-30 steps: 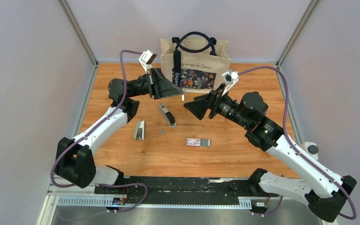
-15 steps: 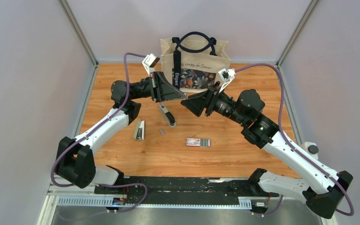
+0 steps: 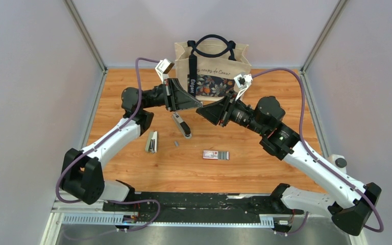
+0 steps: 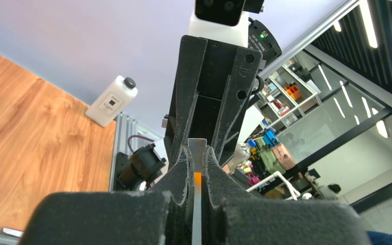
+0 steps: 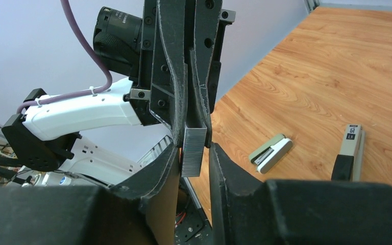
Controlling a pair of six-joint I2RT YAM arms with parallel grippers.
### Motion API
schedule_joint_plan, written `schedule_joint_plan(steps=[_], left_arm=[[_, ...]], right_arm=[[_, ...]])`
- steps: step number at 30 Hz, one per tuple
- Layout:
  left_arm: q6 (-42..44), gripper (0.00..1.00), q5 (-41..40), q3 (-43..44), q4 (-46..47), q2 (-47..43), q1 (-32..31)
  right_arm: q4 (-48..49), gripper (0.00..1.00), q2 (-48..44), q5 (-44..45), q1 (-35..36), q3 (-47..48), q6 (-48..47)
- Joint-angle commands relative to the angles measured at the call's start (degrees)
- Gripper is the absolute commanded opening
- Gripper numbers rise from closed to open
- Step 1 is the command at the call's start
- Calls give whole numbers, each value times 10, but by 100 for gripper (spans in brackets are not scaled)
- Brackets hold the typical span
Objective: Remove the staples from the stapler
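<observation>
I've got the table [image 3: 265, 97] filling the view, with the tote bag [image 3: 212, 71] upright at its far edge. Both arms are lifted over the middle, their tips meeting just near of the bag. If either arm swings wide from here it could knock the bag, since the claws hang close in front of it.

The left claw [image 4: 197, 152] is squeezed tight on the staple strip [image 5: 193, 153] and holds it high off the wood. The right claw [image 5: 194, 147] faces it tip to tip, jaws only a narrow way apart around the strip's free end. One pad seems to touch and the other shows a sliver of gap, so I judge it has no real hold yet.

Below them lie the black stapler [image 3: 181, 125], a grey-green stapler [image 3: 152, 142] to its left, and the staple box [image 3: 216, 154] nearer me and to the right. I cannot tell which stapler the strip belongs to.

The strip is my worry. It is a thin bar of joined staples and I take it to be brittle. If the right claw closes off-centre, or the two claws pull at an angle, I expect it to snap and scatter. If the left lets go before the right has bitten, it drops, and a fall from that height could break it or bounce it among the staplers. A small loose bit [image 3: 176, 144] lies on the wood beside the black stapler, easy to lose sight of
</observation>
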Motion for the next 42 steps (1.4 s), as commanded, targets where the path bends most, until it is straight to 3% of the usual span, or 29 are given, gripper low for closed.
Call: schedule_joint_plan(steps=[1,6,9,10,11,14,16,18,20,21,22,23,25,26,30,42], left_arm=[[17,0,13,10,17,5,-3],[36,3,23,17,1,10,-3],[76,20,31,31,-63,11,-3],[113,33,32,43,-129,8,-3],[129,34,35,49,-150,6,-3],[165,67,34,53,-189,-2,-3],[195,78,37,62,-228,-6,-3],[229,79,39,70,-272,-8,-3],[352,79,26,95,-429,-17,-3],[426,79,9,113,-518,-21,-3],[611,80,-19,160,-727,-25,-6],[692,80,-108,183,-811,-23,-10],[843,80,-192,230,-966,-3,-34],[882,79,-244,240,-996,5,-39],[975,73,-315,221,-1040,28,-43],[1042,61,-332,104,-1033,5,-43]], right_arm=[[18,25,-3,3,-2,17,-1],[-26,16,-14,24,-1,13,-12],[-86,10,-20,55,-1,14,-23],[-101,7,-21,62,-1,13,-27],[-115,6,-23,69,-1,10,-30],[-159,4,-32,98,-1,-7,-40],[-196,3,-35,123,-1,-13,-46],[-236,3,-32,147,-1,-25,-48],[-267,3,-27,167,-1,-32,-48],[-306,4,-14,199,-1,-33,-45],[-325,4,-5,209,-1,-34,-42],[-345,4,4,220,-1,-34,-35],[-392,2,31,241,-1,-43,-21],[-399,2,40,242,-1,-49,-14],[-427,0,98,230,-1,-60,9],[-443,0,253,241,38,-50,17]])
